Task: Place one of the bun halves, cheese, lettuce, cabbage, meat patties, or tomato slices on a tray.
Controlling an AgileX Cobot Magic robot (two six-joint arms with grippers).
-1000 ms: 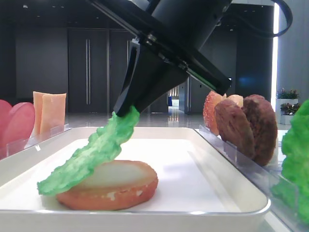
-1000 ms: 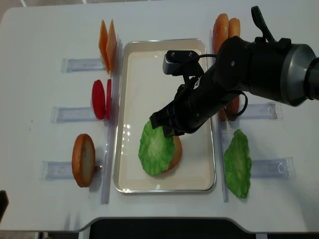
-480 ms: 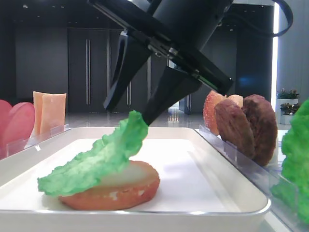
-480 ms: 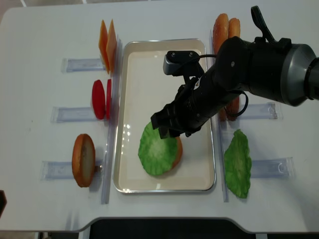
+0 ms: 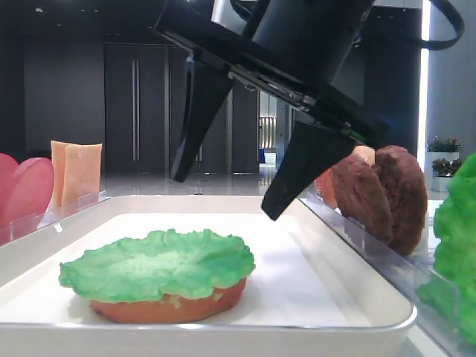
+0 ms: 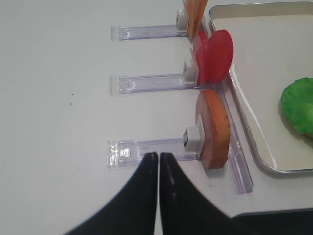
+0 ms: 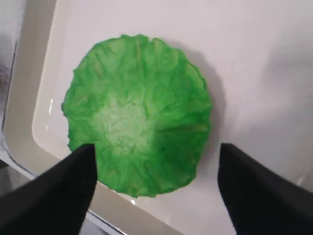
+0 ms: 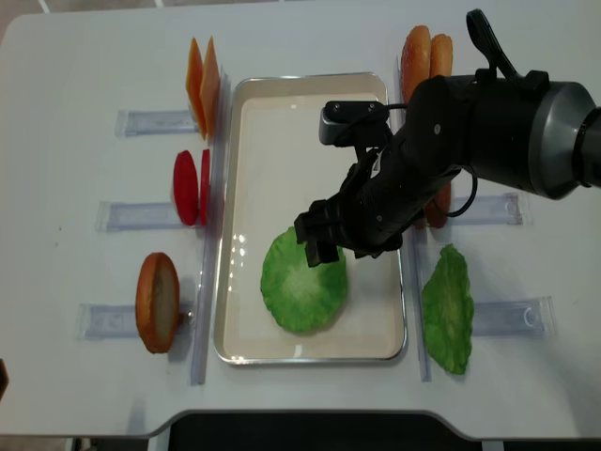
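A ruffled green lettuce (image 8: pixel 303 280) lies flat on a bun half (image 5: pixel 167 306) in the white tray (image 8: pixel 272 113), covering it from above. My right gripper (image 8: pixel 340 246) hangs just over the lettuce's far edge, open, with nothing between its fingers. In the right wrist view the lettuce (image 7: pixel 138 110) fills the space ahead of the right gripper (image 7: pixel 156 147). My left gripper (image 6: pixel 159 155) is shut and empty above the table, left of an upright bun half (image 6: pixel 215 129) in its clear holder.
Left of the tray stand cheese slices (image 8: pixel 202 73), tomato slices (image 8: pixel 191 186) and a bun half (image 8: pixel 158 301) in clear holders. On the right are tan bun discs (image 8: pixel 424 52), dark meat patties (image 5: pixel 383 193) and a second lettuce (image 8: pixel 447 308).
My right gripper opened and let go of the lettuce, which dropped flat onto the bun half. My left gripper closed.
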